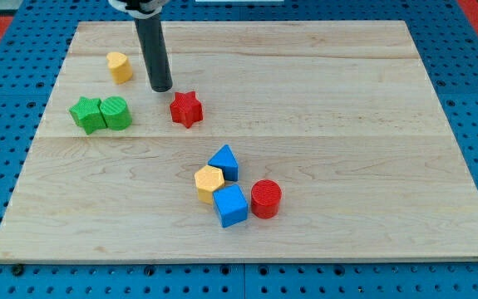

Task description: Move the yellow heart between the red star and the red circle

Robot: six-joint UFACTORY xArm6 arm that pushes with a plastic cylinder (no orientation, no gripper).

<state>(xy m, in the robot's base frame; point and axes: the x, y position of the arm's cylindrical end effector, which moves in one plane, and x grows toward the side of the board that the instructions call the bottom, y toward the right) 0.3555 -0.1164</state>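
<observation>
The yellow heart (pixel 120 66) lies near the view's top left of the wooden board (pixel 372 124). The red star (pixel 186 109) lies to its lower right. The red circle (pixel 266 199) lies lower down, right of centre. My tip (pixel 161 88) stands between the yellow heart and the red star, just up and left of the star, apart from both.
A green star (pixel 86 114) and a green circle (pixel 115 112) touch each other at the left. A blue triangle-like block (pixel 224 162), a yellow hexagon (pixel 209 183) and a blue cube (pixel 231 205) cluster just left of the red circle.
</observation>
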